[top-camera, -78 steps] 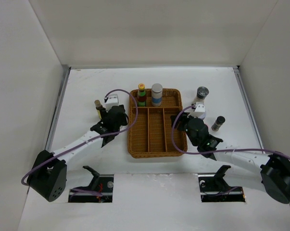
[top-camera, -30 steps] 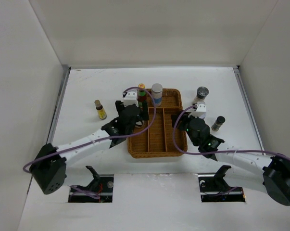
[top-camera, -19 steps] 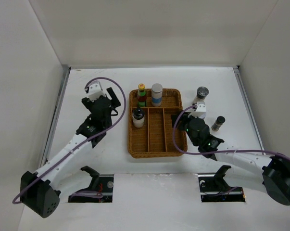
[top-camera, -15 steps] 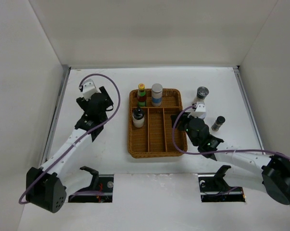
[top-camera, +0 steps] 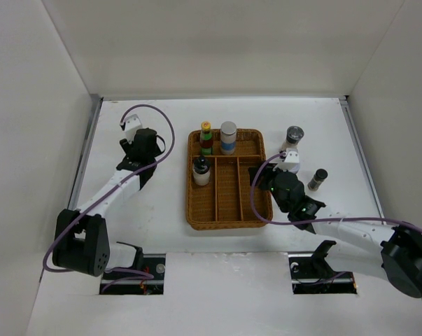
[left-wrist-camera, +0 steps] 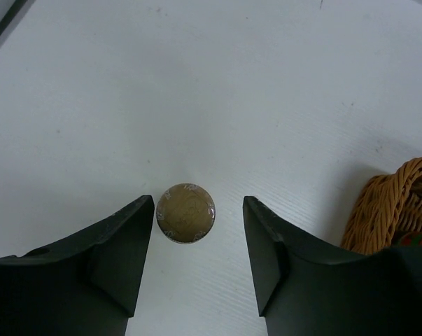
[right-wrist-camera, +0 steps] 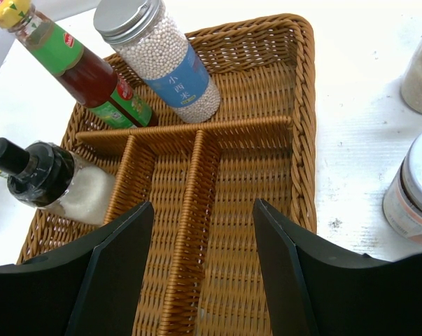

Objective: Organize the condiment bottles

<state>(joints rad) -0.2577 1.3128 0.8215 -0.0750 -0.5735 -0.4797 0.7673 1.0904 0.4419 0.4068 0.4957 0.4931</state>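
Bright, even overhead light washes the white desk [top-camera: 322,126] almost featureless. Shadows are soft and short (a faint one hugs the left claw [left-wrist-camera: 198,210]). Wrist views are sharp at centre, and the near claw fingers look dark and slightly soft.

The white table [top-camera: 322,119] carries a brown wicker divided tray [top-camera: 228,203] near its middle. Standing directly on the tabletop are a gold-capped bottle [left-wrist-camera: 185,213] left of the tray, and to its right a grey-lidded jar [top-camera: 293,136] and a small black-capped bottle [top-camera: 318,178].

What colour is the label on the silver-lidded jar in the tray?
Blue with white lettering; the jar shows best in the right wrist view.
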